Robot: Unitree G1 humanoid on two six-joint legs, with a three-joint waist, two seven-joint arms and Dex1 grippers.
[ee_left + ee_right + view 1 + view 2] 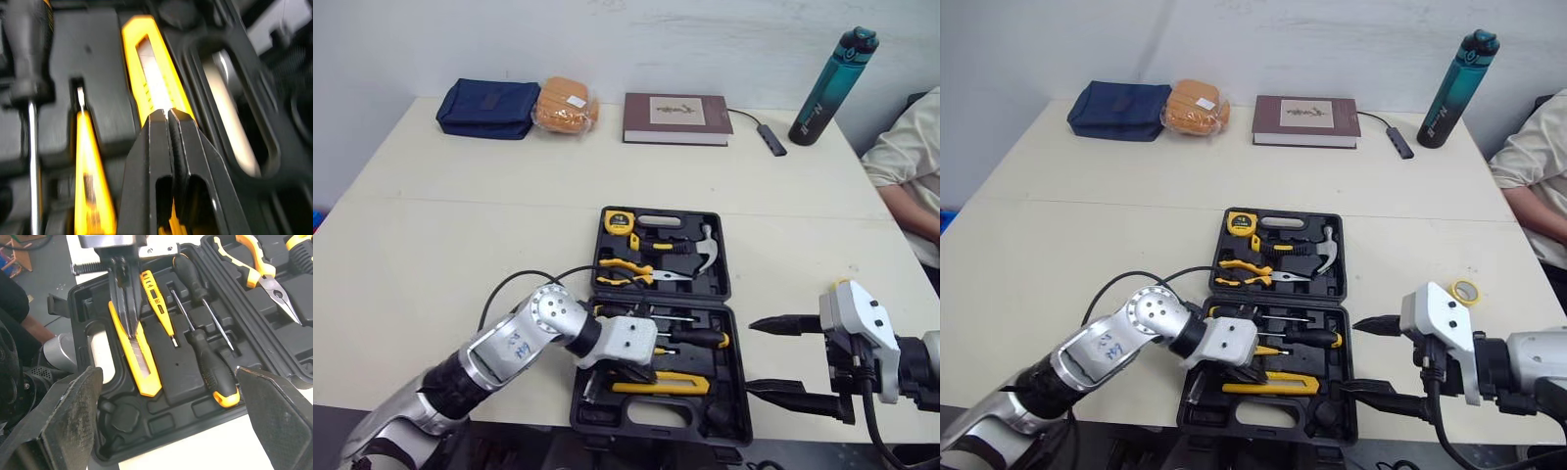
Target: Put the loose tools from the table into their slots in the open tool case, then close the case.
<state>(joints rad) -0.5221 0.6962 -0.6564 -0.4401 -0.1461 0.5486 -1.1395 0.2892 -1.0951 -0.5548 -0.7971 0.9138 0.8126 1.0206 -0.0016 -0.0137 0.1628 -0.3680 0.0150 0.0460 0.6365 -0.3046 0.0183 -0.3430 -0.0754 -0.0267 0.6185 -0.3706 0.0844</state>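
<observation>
Yellow plastic utility knife, lower centre of the head views, in the near half of the open black plastic tool case. Lies lengthwise in its long moulded recess next to the case's handle cut-out, seemingly seated or nearly so. Pinned from above by the left gripper: two black fingers pressed together with nothing between them, tips touching the knife's upper face. Reads as a push to snap the knife down into its slot rather than a grasp, hence the closed, pointed shape.

Beside the knife, in the same tray: slim yellow tester screwdriver and two black-handled screwdrivers, each in its own groove. In the far half of the case, toward frame centre: yellow-and-black pliers, steel hammer with black grip, yellow tape measure, all bedded.

Right gripper, lower right of the head views, just beside the case's right edge. Fingers spread wide, holding nothing; probably parked clear of the left arm's work and ready for the lid.

Small yellow ring, perhaps a tape roll, on the cream table right of the case. Likely the one loose item left, possibly meant for the empty round recess in the tray's near corner. Lid not yet closed.

Along the top of the frame, well apart from the work: dark blue fabric pouch, orange packet of bread, brown hardback book, grey adapter on a cable, teal drinking bottle. Person's pale sleeve at the right edge.
</observation>
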